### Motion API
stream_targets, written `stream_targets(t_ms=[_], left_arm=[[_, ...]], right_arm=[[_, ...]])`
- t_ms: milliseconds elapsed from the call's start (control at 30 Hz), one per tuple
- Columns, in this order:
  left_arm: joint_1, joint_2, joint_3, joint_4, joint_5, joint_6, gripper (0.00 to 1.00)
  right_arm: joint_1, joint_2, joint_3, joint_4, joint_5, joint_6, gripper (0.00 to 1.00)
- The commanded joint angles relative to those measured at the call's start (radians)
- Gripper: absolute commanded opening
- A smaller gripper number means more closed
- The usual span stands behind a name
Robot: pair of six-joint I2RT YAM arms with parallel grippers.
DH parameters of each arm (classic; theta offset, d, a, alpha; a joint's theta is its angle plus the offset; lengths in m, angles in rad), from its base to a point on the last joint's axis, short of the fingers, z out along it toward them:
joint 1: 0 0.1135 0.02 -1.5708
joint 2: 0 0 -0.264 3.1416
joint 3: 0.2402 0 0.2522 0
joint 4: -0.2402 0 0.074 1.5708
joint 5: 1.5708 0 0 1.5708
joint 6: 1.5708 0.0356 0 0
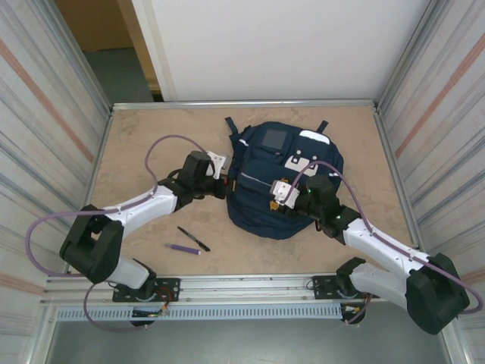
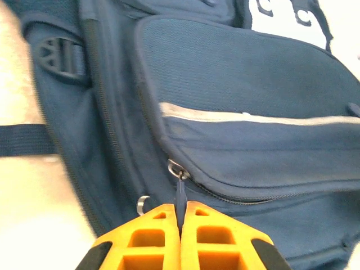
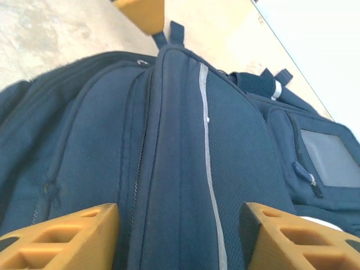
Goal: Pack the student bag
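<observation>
The student bag [image 1: 284, 178] is a navy backpack lying flat in the middle of the table, with a grey square panel [image 1: 273, 139] and a white patch [image 1: 303, 160] on top. My left gripper [image 1: 226, 184] is at the bag's left side. In the left wrist view it [image 2: 181, 216] is shut on the dark zipper pull tab [image 2: 181, 192] that hangs from a metal slider [image 2: 178, 169] at the end of the front pocket zip. My right gripper [image 1: 276, 201] rests over the bag's front. It [image 3: 179, 225] is open, with navy fabric and a grey stripe [image 3: 206, 146] between its fingers.
A black pen [image 1: 193, 239] and a purple pen [image 1: 184, 248] lie on the table left of the bag, near the front edge. Corrugated walls close in both sides. A second metal zipper ring [image 2: 143, 203] sits just left of the held tab.
</observation>
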Motion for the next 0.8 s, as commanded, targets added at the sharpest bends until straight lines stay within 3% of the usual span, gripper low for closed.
stream_targets(t_ms=[0,167,300,400,467,600,767], left_arm=[[-0.052,-0.037,0.040,-0.036,0.055,0.015,0.00],[-0.120,-0.095,0.033,0.012,0.124,-0.036,0.00],[-0.165,-0.094,0.040,0.018,0.112,-0.023,0.00],[-0.155,-0.114,0.016,0.015,0.056,-0.030,0.00],[-0.131,-0.119,-0.003,0.022,0.017,-0.040,0.00],[-0.032,-0.045,0.000,0.026,0.009,-0.010,0.00],[0.078,0.093,0.037,0.115,-0.010,-0.023,0.00]], right_arm=[[0.022,0.032,0.060,-0.045,-0.044,0.035,0.60],[0.064,0.128,0.123,-0.075,-0.025,0.068,0.58],[0.068,0.184,0.152,-0.117,0.050,0.048,0.49],[0.069,0.183,0.170,-0.173,0.064,0.028,0.15],[0.072,0.155,0.169,-0.196,0.038,0.012,0.02],[0.080,0.096,0.134,-0.150,-0.084,-0.014,0.00],[0.126,0.069,0.165,-0.218,-0.091,-0.065,0.00]])
